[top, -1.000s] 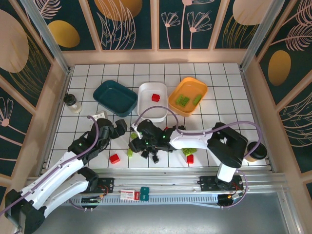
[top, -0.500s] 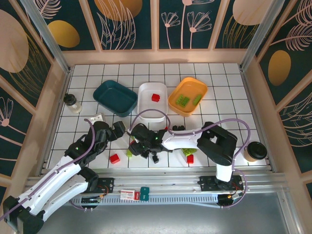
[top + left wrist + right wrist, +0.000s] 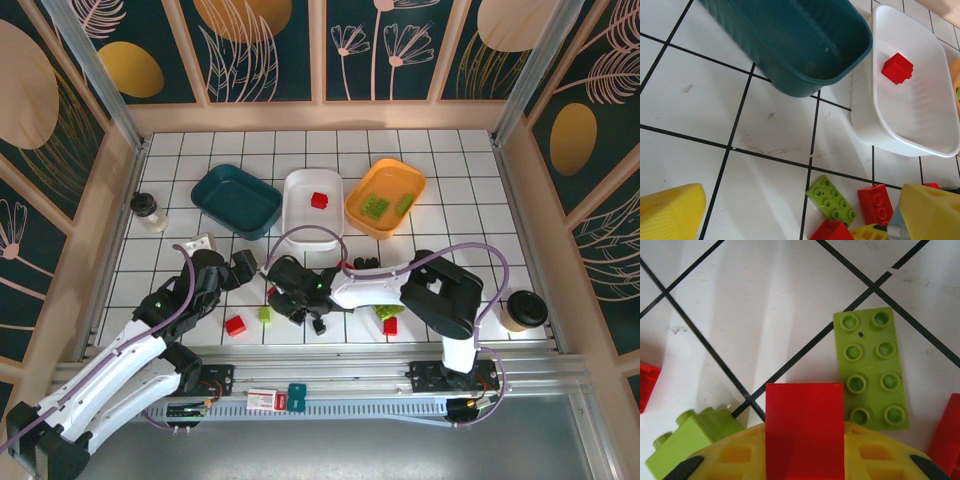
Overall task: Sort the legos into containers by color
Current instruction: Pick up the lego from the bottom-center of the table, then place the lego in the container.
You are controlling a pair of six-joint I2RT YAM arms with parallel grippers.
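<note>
Right claw [image 3: 285,291], clamped on a red brick [image 3: 804,425], should lift straight toward the white tub [image 3: 305,226]; left claw [image 3: 238,266] gapes.

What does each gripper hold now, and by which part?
The right gripper is shut on a red brick, clamping the two opposite sides of the end nearest its wrist camera. The left gripper is open and holds nothing.

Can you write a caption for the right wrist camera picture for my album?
The right tool pinches a red lego beside a flat lime green lego.
</note>
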